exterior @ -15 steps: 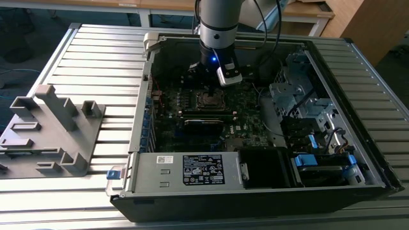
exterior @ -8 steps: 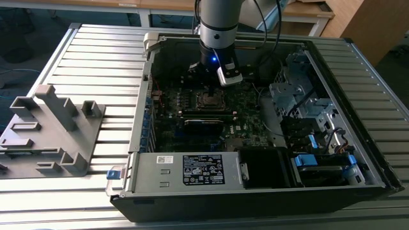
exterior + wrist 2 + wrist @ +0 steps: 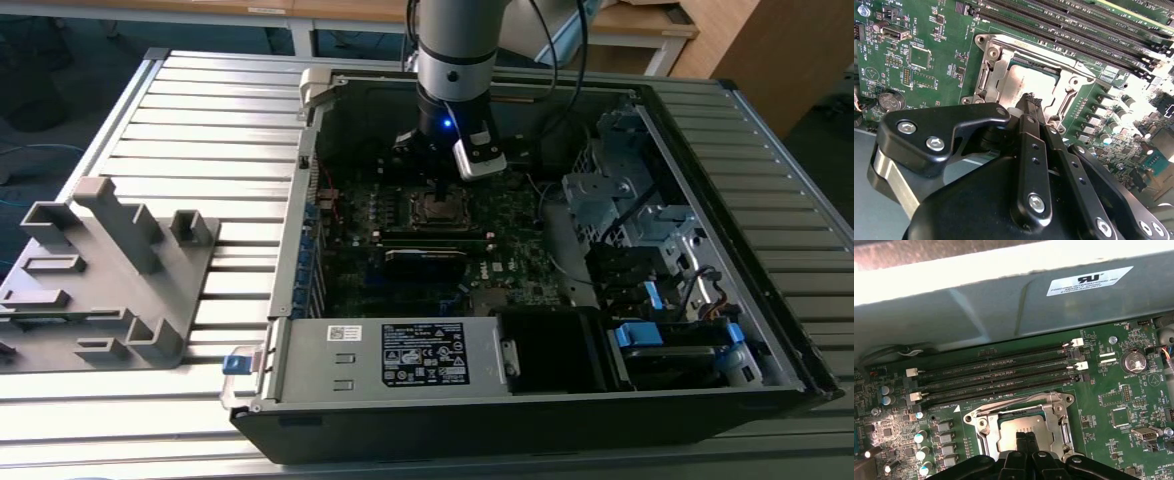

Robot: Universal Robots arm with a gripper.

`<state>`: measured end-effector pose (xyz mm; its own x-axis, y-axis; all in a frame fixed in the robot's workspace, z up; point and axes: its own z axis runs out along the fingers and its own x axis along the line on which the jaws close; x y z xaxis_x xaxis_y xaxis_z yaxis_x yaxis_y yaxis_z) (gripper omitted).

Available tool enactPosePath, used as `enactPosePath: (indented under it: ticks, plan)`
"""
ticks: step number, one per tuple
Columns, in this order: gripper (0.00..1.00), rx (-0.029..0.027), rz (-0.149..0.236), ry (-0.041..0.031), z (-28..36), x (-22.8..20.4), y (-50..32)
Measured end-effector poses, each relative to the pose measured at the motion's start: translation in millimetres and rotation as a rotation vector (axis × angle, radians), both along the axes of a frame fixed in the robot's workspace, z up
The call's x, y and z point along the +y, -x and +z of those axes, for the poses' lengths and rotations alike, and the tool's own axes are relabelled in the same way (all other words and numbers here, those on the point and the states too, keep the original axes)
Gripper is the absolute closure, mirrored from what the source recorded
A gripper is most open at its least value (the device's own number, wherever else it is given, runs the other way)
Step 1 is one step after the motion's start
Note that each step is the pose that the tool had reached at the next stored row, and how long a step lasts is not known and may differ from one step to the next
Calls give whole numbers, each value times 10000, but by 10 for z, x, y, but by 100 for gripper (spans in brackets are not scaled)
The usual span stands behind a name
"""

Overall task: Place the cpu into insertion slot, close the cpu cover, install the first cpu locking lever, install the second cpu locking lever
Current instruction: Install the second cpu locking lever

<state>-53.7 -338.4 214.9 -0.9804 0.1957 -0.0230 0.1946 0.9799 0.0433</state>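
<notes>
The cpu [image 3: 1021, 82] shows its dull silver face inside the insertion slot [image 3: 438, 210] on the green motherboard. The cpu cover [image 3: 991, 60], a silvery frame with a square window, lies around the chip. In the first wrist view the cpu [image 3: 1013, 426] and the cpu cover [image 3: 1054, 415] appear again, with a thin wire lever [image 3: 1004, 404] running along one side of the frame. My gripper [image 3: 1029, 101] is shut, fingers pressed together with nothing between them. Its tips sit right over the chip's edge at the frame window. The exterior view shows the gripper [image 3: 441, 188] reaching straight down into the case.
Long black memory slots [image 3: 999, 375] run beside the socket, close under the case wall [image 3: 1004, 305]. A labelled silver power-supply box [image 3: 400, 352] fills the case's near side and drive cages [image 3: 641, 220] stand at the exterior view's right. A grey fixture [image 3: 107, 270] sits on the slatted table.
</notes>
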Motion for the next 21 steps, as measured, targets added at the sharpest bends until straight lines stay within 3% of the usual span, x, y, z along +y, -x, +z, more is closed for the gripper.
enactPosePath:
  ticks: [13, 21]
  plan:
    - [89, 0, 0, -3, 178, 0, 0]
    - [89, 0, 20, -3, 189, 0, 0]
